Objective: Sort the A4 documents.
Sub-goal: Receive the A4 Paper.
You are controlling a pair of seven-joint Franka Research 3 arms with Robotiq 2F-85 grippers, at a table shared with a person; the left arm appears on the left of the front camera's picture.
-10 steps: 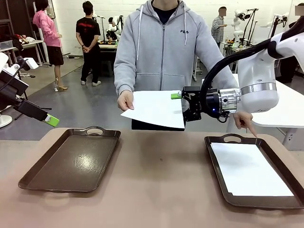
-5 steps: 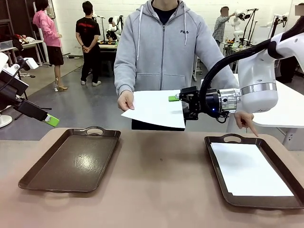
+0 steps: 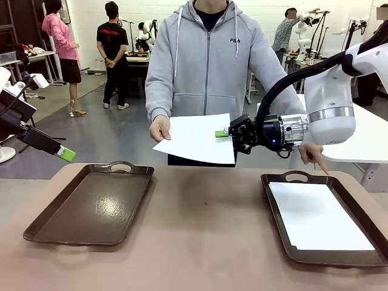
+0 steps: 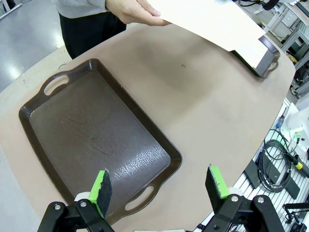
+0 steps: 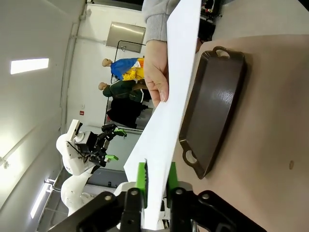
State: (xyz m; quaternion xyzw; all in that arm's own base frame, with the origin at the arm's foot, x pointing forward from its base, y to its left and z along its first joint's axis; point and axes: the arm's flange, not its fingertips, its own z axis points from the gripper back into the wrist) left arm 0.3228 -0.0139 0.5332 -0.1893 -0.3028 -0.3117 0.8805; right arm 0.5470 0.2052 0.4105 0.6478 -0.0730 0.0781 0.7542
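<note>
A person across the table holds out a white A4 document [image 3: 194, 138] by its left edge with one hand [image 3: 160, 128]. My right gripper [image 3: 223, 133] is shut on the sheet's right edge. In the right wrist view the green pads [image 5: 141, 179] pinch the sheet [image 5: 169, 106] between them. A second A4 document [image 3: 318, 215] lies flat in the right brown tray [image 3: 273, 206]. My left gripper [image 3: 65, 154] hangs at the far left, open [image 4: 159, 186], above the empty left brown tray [image 4: 91, 135].
The person's other hand [image 3: 312, 154] points down toward the right tray's far end. The left tray [image 3: 91, 206] lies at the table's left, with bare tabletop [image 3: 206, 242] between the trays. A coiled cable lies beside the table.
My right gripper's fingers have closed from wide open onto the held sheet's right edge. The sheet has barely moved. The left arm has not moved.
</note>
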